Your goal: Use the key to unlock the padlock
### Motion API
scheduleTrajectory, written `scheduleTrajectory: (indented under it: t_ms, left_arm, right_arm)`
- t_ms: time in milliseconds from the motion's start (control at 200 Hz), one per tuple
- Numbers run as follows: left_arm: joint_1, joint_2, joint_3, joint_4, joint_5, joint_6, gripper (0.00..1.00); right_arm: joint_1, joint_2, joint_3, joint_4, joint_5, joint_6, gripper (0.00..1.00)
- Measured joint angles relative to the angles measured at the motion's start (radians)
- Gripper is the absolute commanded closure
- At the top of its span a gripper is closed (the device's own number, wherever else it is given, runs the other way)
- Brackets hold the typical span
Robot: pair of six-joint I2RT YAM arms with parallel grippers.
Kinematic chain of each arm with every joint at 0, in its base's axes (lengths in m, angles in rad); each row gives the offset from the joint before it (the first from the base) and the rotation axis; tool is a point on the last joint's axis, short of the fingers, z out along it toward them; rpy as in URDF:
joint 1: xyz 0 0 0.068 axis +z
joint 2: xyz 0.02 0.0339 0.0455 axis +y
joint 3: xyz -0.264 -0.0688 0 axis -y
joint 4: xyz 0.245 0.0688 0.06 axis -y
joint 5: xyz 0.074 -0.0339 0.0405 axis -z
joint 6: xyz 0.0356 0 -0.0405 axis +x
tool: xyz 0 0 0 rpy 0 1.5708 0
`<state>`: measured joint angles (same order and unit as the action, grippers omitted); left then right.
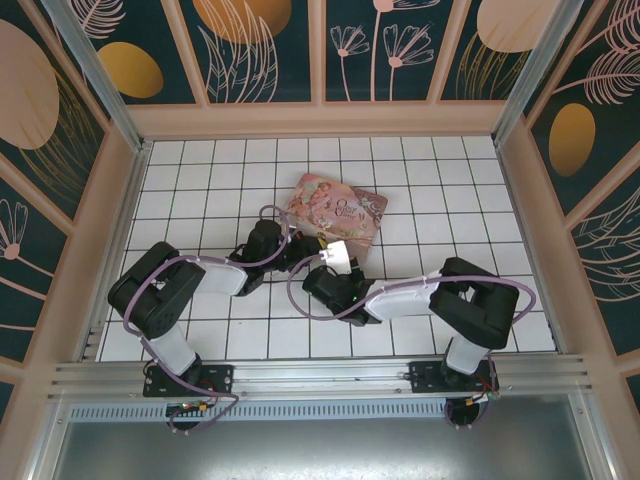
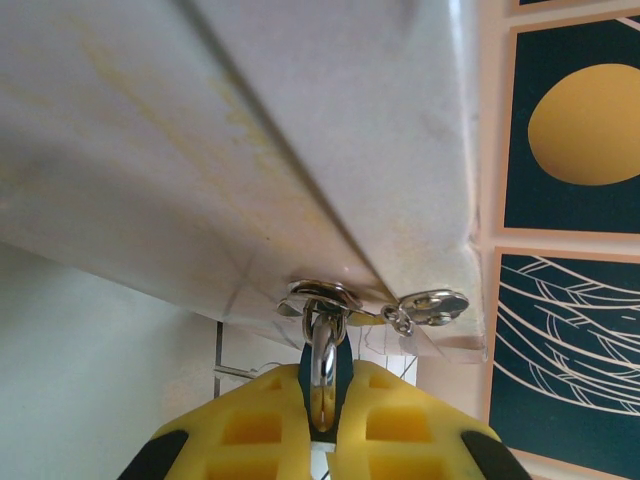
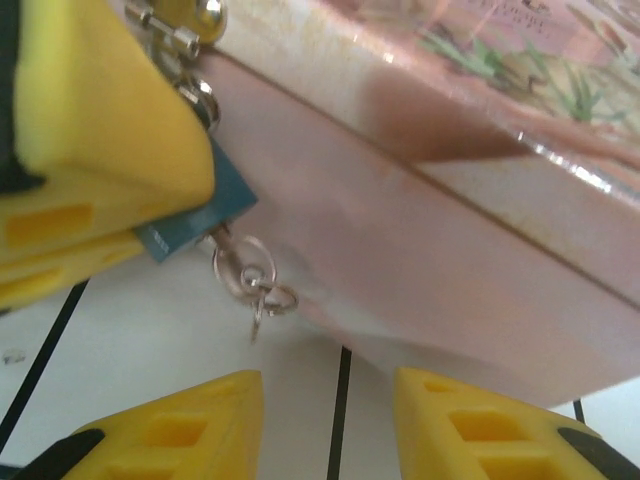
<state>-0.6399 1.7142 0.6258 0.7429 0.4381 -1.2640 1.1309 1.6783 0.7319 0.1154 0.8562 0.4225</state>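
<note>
Two robot arms meet at a pink tin in the middle of a white tiled table, working on a tiny blue padlock.

The table (image 1: 200,170) has a black grid, and the pink illustrated tin (image 1: 335,205) lies near its centre, slightly toward the far edge, with its near side tipped up off the tiles. The left gripper (image 2: 325,400) reaches the tin's near edge. Its yellow fingers (image 3: 90,130) are pressed together, pinching the padlock (image 3: 190,228). The padlock's silvery shackle (image 2: 323,365) hangs through a metal hasp (image 2: 320,293) on the tin. The right gripper (image 3: 330,400) sits just beside it, closer to the near edge, its yellow fingers spread and holding nothing. What looks like the key (image 3: 222,245), on small silvery rings (image 3: 255,282), hangs from the lower end of the blue body, though it is blurred.
</note>
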Motion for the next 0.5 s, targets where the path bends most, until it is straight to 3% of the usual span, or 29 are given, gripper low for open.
scheduleTrajectory:
  t_ms: [355, 500]
  left_arm:
    - [0.005, -0.005, 0.001, 0.001, -0.001, 0.0, 1.0]
    - [0.012, -0.005, 0.001, 0.001, -0.005, 0.0, 1.0]
  right_arm:
    - [-0.057, 0.002, 0.033, 0.031, -0.04, -0.064, 0.63]
    - [-0.066, 0.026, 0.061, 0.032, -0.055, -0.085, 0.69]
